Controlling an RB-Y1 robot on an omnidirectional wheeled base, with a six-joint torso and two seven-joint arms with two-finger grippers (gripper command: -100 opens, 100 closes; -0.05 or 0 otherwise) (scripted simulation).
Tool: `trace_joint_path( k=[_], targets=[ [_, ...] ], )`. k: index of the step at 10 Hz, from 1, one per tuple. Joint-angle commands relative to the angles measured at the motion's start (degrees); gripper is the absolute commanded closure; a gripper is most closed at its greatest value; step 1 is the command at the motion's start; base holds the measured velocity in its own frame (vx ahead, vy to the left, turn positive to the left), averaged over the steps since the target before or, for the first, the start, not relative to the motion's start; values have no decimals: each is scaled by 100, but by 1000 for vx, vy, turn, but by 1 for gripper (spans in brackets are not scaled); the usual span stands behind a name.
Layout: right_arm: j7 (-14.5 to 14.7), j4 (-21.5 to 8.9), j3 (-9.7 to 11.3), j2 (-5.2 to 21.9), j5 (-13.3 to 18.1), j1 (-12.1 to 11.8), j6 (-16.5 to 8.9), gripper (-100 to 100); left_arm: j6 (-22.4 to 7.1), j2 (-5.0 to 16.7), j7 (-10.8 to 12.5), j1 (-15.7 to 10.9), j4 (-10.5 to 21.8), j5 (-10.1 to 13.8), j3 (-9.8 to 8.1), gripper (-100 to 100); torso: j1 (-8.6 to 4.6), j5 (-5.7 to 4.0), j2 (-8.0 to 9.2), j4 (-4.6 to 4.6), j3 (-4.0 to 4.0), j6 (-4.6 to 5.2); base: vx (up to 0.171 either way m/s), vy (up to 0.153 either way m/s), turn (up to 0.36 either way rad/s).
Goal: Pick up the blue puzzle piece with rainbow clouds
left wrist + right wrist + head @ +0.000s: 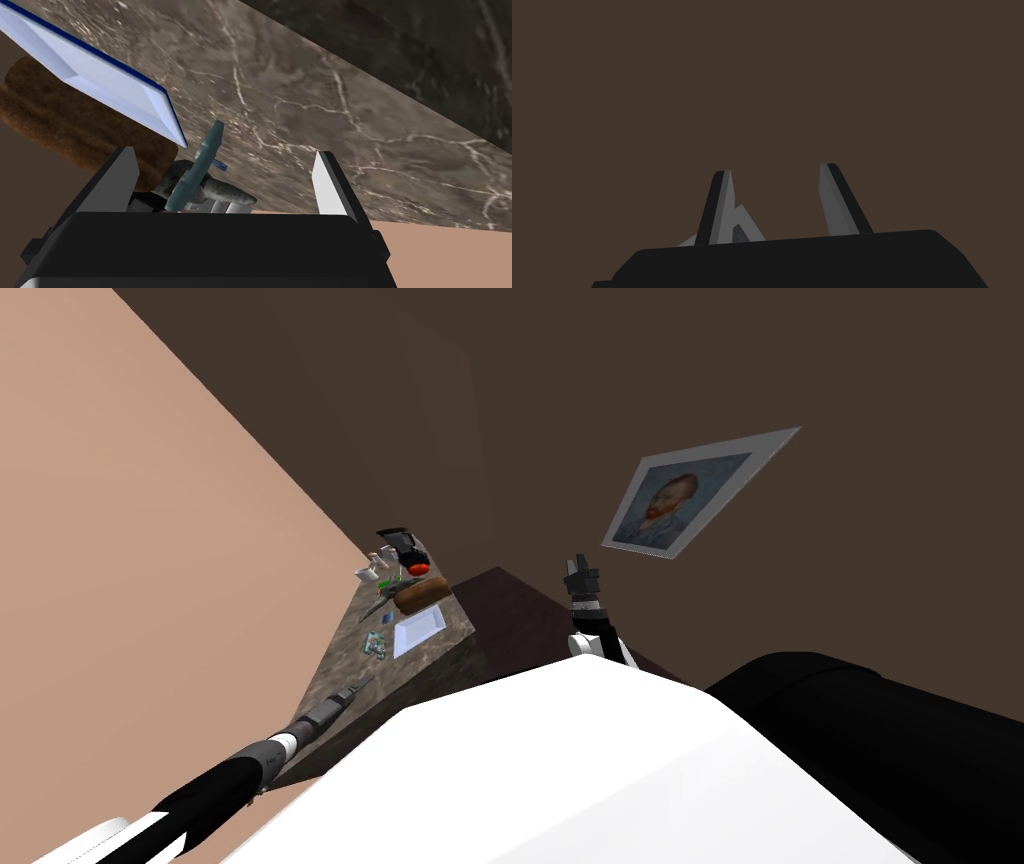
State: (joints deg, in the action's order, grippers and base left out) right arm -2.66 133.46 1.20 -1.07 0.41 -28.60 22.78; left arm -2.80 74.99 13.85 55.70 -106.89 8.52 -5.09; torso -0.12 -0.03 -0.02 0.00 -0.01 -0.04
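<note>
Left wrist view: left gripper [224,152] open at the marble counter [350,100]; blue puzzle piece [200,165] edge-on ahead, framed between the fingers [327,185], nearer one — pattern unreadable, lower end cut off by the gripper body. Head view shows it lying just ahead of the gripper beside a white tray [418,631] — too small for detail; right gripper [775,169] open, well apart.

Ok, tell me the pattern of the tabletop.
Dark grey-brown stone tabletop with pale veins, like marble; the left wrist view shows it best.

Counter colours
Brown marble countertop [300,100] is veined white; white rectangular tray [100,85] rimmed dark blue; small flat puzzle piece [375,644] mottled blue-green.
</note>
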Motion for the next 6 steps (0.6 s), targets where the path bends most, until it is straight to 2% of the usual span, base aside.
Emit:
trace_joint_path(
  k=[1,2,3,4,5,6],
  targets=[
    [0,0,0,0,0,0,0,0,-83,238,33,-35,81,38,47,-100,0,0,0,0,0,0,14,-23,-86],
    [0,0,0,0,0,0,0,0,-177,421,73,45,210,90,42,-100,2,1,2,1,1,-2,21,-25,-128],
    [0,0,0,0,0,0,0,0,-177,513,73,45,210,90,42,-100,2,0,0,0,0,0,17,-19,-79],
    [0,0,0,0,0,0,0,0,-268,736,111,121,332,139,37,-100,3,1,1,0,1,-2,21,-32,-153],
    [0,0,0,0,0,0,0,0,-268,776,111,121,332,139,37,-100,-1,0,-1,0,0,0,18,-25,-64],
    [0,0,-1,0,0,-1,0,0,-353,1005,146,194,445,186,33,-100,1,0,2,1,1,-5,15,-34,-107]
  ],
)
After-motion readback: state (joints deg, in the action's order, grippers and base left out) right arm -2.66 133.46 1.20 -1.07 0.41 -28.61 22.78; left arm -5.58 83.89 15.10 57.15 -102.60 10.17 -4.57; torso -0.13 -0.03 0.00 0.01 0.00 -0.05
